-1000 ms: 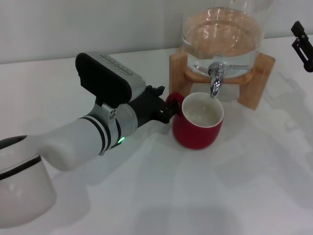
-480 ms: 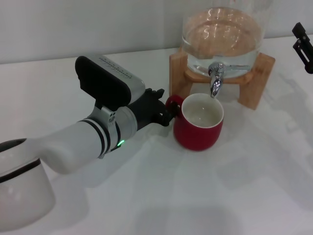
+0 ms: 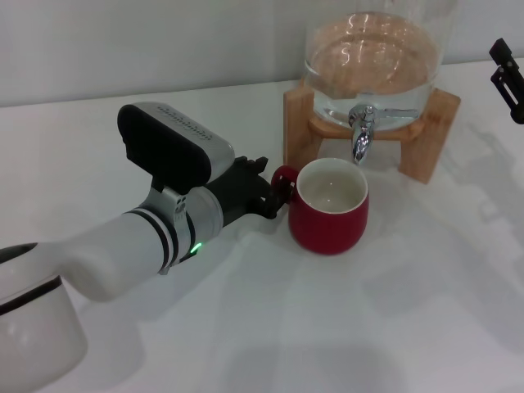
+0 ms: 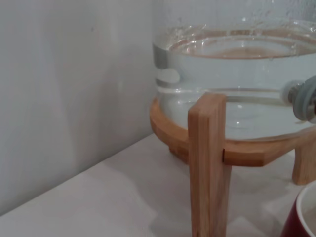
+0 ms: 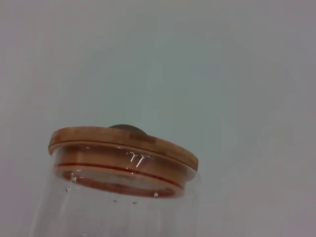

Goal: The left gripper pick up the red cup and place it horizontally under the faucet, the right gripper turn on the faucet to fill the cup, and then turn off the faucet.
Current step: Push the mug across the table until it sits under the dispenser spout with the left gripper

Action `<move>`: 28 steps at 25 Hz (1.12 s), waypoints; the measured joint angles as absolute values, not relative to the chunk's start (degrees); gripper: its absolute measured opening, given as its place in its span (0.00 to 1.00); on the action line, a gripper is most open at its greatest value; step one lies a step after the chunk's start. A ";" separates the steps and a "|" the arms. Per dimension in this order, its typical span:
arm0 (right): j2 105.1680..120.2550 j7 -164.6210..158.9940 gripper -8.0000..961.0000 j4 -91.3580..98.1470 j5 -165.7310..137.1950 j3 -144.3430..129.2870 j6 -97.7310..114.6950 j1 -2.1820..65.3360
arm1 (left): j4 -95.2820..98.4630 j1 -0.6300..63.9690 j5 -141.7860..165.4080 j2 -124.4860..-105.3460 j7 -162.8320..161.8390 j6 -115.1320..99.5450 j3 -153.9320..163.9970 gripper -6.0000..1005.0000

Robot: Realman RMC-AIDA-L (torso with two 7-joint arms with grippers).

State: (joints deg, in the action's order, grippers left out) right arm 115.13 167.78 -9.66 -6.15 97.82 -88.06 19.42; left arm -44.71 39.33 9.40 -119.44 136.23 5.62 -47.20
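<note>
The red cup [image 3: 330, 219] stands upright on the white table, its white inside empty, its rim just below and in front of the chrome faucet [image 3: 360, 135]. My left gripper [image 3: 274, 188] is at the cup's small handle [image 3: 284, 175], with black fingers on either side of it, and is part open. The cup's edge also shows in the left wrist view [image 4: 302, 217], as does part of the faucet [image 4: 303, 101]. My right gripper [image 3: 508, 78] hangs at the far right edge, apart from the dispenser, only partly in view.
The glass jar dispenser [image 3: 372, 57] holds water and sits on a wooden stand [image 3: 299, 123] at the back. The stand's leg [image 4: 207, 163] is close in the left wrist view. The right wrist view shows the jar's wooden lid [image 5: 123, 148].
My left arm has drawn back a little to the left, and the cup has shifted slightly left with it. The right gripper has not moved.
</note>
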 joint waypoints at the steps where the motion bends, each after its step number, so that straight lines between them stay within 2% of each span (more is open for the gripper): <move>1: 115.13 167.77 0.64 -9.66 -6.15 97.82 -88.03 19.42 | -44.71 39.23 9.40 -119.44 136.23 5.62 -47.20 0.45; 17: 115.13 167.78 0.64 -9.67 -6.09 97.82 -87.70 19.43 | -45.86 37.16 9.41 -119.44 136.23 5.62 -46.26 0.45; 28: 115.13 167.83 0.64 -9.67 -6.15 97.82 -87.26 19.54 | -51.41 31.60 12.03 -119.18 136.67 3.29 -45.46 0.45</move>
State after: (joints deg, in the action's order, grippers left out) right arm 115.13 167.83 -9.67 -6.16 97.82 -87.26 19.54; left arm -51.41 31.60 12.03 -119.18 136.68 3.29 -45.46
